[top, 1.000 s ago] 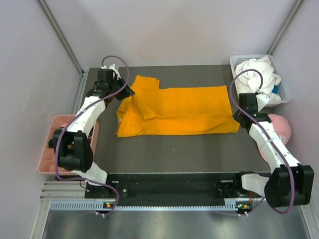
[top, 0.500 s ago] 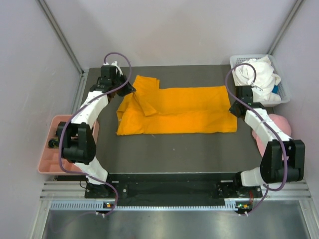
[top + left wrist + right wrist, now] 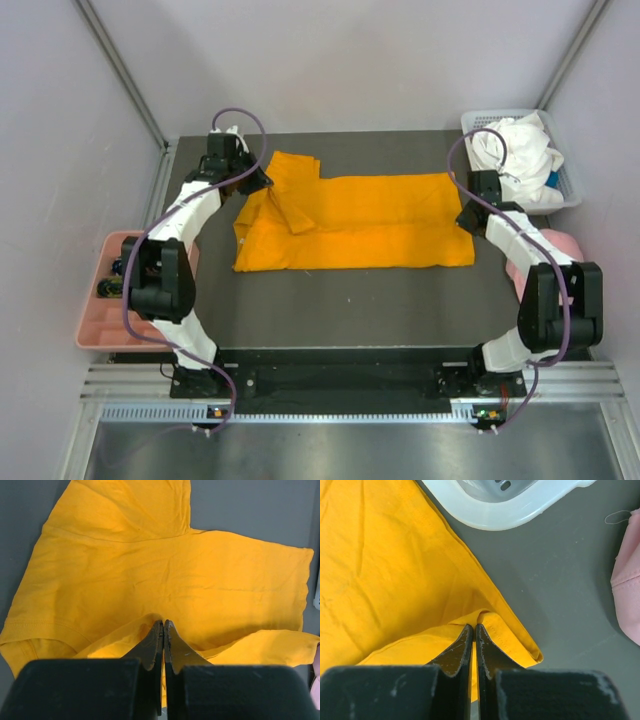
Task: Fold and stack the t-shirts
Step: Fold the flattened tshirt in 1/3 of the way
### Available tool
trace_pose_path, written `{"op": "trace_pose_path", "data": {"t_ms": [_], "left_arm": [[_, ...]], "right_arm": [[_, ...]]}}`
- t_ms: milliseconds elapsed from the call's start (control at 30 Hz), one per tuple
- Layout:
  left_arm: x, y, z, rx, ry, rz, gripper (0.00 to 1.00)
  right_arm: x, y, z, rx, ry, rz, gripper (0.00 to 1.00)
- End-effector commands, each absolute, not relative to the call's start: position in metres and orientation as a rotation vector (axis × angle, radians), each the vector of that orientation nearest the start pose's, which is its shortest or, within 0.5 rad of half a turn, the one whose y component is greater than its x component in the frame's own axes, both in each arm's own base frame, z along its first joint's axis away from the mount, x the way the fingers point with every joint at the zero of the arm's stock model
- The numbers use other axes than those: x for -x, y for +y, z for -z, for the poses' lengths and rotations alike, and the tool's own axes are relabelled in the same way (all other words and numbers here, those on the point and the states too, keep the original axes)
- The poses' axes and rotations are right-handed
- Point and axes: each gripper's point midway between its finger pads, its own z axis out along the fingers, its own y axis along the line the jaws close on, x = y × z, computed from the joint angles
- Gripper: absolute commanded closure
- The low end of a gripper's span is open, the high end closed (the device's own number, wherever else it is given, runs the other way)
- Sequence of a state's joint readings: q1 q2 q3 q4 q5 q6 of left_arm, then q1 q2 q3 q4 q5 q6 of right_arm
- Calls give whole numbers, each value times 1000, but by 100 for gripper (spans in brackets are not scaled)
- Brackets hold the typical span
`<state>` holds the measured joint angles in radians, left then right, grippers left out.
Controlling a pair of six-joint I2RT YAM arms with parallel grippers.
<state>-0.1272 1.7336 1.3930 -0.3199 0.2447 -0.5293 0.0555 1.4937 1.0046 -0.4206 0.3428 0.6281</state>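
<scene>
The orange t-shirt (image 3: 350,220) lies spread across the dark table, with a sleeve folded over at its left end. My left gripper (image 3: 262,183) is shut on a pinched ridge of that shirt at the left end; in the left wrist view the cloth (image 3: 150,565) bunches up at the tips of the left gripper (image 3: 163,622). My right gripper (image 3: 465,220) is shut on the shirt's right hem, where the orange cloth (image 3: 380,580) folds up around the right gripper (image 3: 474,626). The white t-shirt (image 3: 520,150) sits crumpled in the basket at the back right.
The white basket (image 3: 570,195) stands at the table's back right corner, its rim (image 3: 490,510) close to my right gripper. A pink cap (image 3: 562,255) (image 3: 627,590) lies beside the right arm. A pink tray (image 3: 95,310) sits off the table's left edge.
The right gripper has moved a little toward the back with the shirt's right end in it. The right end of the shirt has drawn slightly inward, and both arms' elbows have swung in.
</scene>
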Motion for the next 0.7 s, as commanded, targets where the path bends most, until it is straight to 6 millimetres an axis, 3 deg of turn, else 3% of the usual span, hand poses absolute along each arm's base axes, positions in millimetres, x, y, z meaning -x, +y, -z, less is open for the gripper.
{"op": "trace_pose_path", "data": {"t_ms": [0,333,433,533,667], "left_arm": [[-486,-125,-188,298,2179,624,100],[-490,-126,-168,321,2193,623,100],[-492,-127,-161,329,2200,622,100],[-493,-126,-153,336,2208,614,100],[-496,-125,-151,354,2198,606,97]], "right_arm": [[-391,-21,-115,-820,2205,108,100],[-391,-23,-107,-825,2219,128,100],[-392,-23,-105,-824,2226,133,89],[-392,-22,-105,-820,2227,132,67],[-392,-27,-111,-822,2205,150,53]]}}
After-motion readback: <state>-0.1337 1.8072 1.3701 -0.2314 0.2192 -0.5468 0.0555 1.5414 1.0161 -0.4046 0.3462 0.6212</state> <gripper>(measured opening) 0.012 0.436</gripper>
